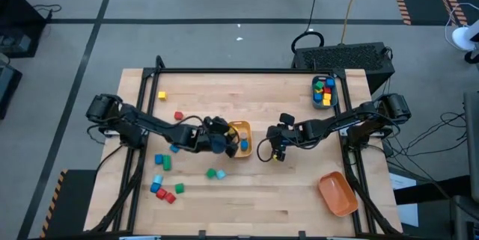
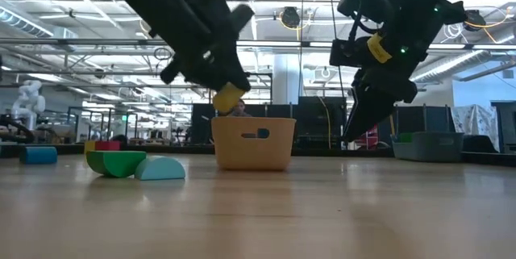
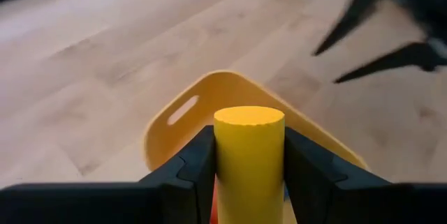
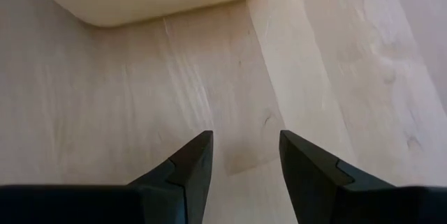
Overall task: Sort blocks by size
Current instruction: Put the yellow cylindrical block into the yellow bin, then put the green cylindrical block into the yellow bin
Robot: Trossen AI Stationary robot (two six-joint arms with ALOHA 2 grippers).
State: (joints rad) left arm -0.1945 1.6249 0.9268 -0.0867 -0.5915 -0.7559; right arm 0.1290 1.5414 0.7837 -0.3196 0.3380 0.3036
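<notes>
Clamped in my left gripper (image 3: 249,175), the yellow cylinder (image 3: 248,155) hangs over the yellow bin (image 3: 183,116), ready to drop; my right gripper (image 4: 244,155) waits beside it, fingers spread, holding nothing.

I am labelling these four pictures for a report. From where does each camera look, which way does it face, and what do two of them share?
High view: above the table, facing straight down; both arms show.
Low view: at table-top height, facing level across; both arms come in from above.
Left wrist view: on the left arm, facing the yellow bin; the left gripper clamps a yellow cylinder.
Right wrist view: on the right arm, facing the tabletop; the right gripper is open.
Shared: the yellow bin shows in all four.
</notes>
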